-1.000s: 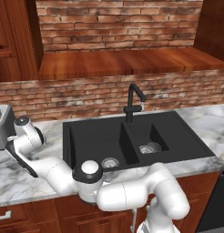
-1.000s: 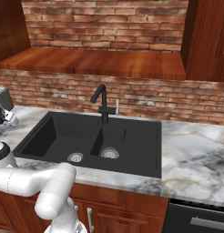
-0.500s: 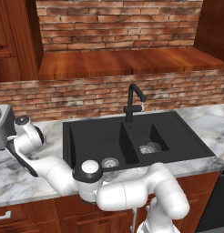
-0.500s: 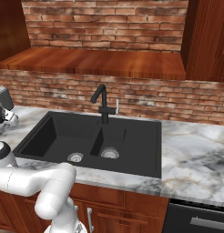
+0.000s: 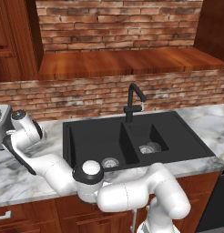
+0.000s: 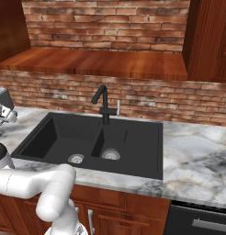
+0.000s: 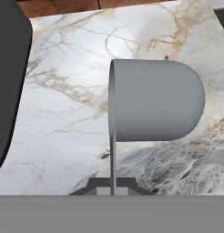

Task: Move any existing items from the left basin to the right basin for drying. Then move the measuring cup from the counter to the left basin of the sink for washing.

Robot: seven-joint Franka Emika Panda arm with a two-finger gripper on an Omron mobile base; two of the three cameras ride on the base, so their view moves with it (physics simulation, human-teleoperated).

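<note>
In the hand view the grey measuring cup (image 7: 155, 101) lies on its side, its open rim facing left. Its thin handle runs straight down into my gripper (image 7: 113, 186), which is shut on it. White marble counter (image 7: 63, 127) lies behind the cup. The arm's wrist (image 5: 26, 128) is over the counter left of the sink, beside the toaster. The clear cup (image 5: 154, 146) rests in the narrow right basin (image 5: 148, 134) next to its silver drain. The wide left basin (image 5: 93, 139) holds just its drain (image 5: 109, 162).
A grey toaster (image 5: 0, 123) stands at the far left of the counter, and a dark rounded body (image 7: 9, 73) looms at the left of the hand view. The black faucet (image 5: 133, 102) rises behind the basin divider. Open marble stretches right of the sink (image 6: 197, 151).
The wrist by the toaster has shifted slightly upward. The sink, the clear cup and the camera views have stayed where they were.
</note>
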